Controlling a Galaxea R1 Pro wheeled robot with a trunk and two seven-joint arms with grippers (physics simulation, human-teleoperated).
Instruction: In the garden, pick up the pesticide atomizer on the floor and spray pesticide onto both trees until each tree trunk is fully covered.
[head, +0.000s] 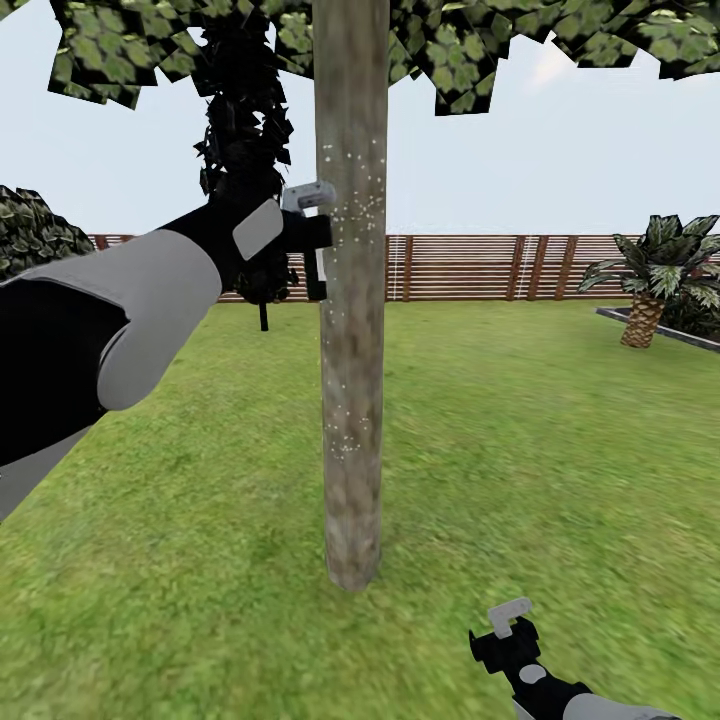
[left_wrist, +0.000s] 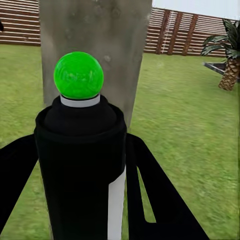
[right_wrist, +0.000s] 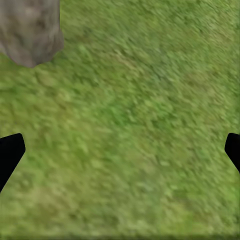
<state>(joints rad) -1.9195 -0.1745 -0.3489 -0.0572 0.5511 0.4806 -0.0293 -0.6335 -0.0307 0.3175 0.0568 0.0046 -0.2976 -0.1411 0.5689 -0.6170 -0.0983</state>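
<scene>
In the garden, a tree trunk (head: 350, 330), thick and grey-brown, rises from the lawn (head: 520, 450) straight ahead, under a canopy of flat green leaves (head: 470, 40). White pesticide specks (head: 357, 208) dot the bark at chest height and again lower down. My left gripper (head: 296, 243) is raised and shut on the pesticide atomizer (head: 314, 240), held just left of the trunk. In the left wrist view the dark atomizer (left_wrist: 80, 170) has a green ball on top and stands between my black fingers (left_wrist: 155, 200), with the trunk (left_wrist: 115, 40) close behind. My right gripper (head: 506, 622) hangs low and open over the grass (right_wrist: 120, 150).
A brown slat fence (head: 470, 266) closes the lawn at the back. A short palm (head: 655, 280) stands on the lawn in front of an edged bed at the right. A dark narrow column of foliage (head: 245, 120) and a bush (head: 35, 232) sit at the left. The trunk's base (right_wrist: 30, 30) appears in the right wrist view.
</scene>
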